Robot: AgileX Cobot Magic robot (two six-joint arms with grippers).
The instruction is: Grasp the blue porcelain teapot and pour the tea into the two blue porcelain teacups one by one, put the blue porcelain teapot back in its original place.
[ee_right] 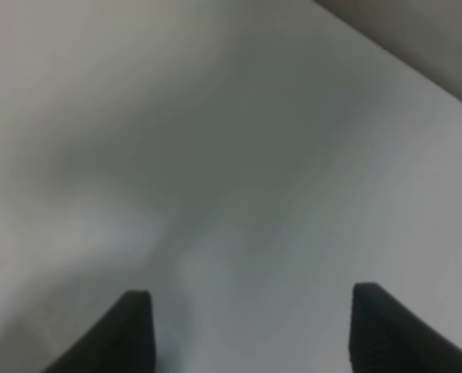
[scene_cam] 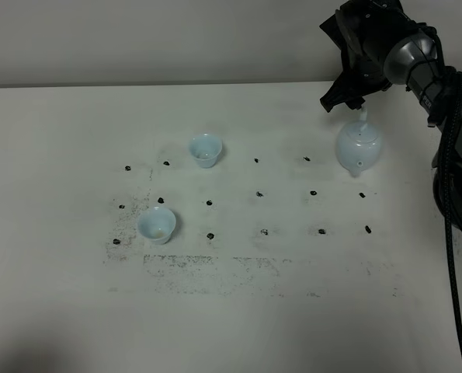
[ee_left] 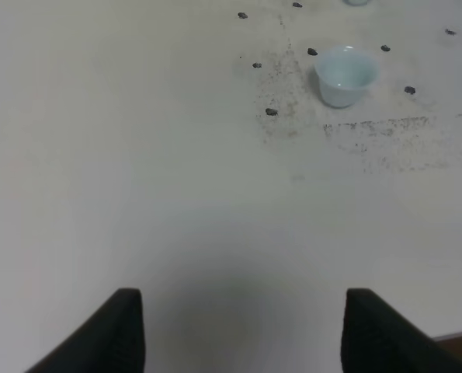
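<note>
White table (scene_cam: 60,311) w/ teapot (scene_cam: 359,148), 2 teacups (scene_cam: 205,150), marks (scene_cam: 260,193).

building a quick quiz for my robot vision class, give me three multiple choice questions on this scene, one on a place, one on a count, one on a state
1. Where does the teapot stand in the exterior view?
A. far left
B. middle front
C. on the right, below the right gripper

2. How many teacups are on the table?
A. one
B. two
C. four

3. The left gripper is:
A. shut on a cup
B. shut on the teapot
C. open, holding nothing

Answers:
1 C: it sits on the right side, just under the black gripper.
2 B: two pale blue cups show left of centre.
3 C: its jaws stand wide apart with only table between them.
</note>
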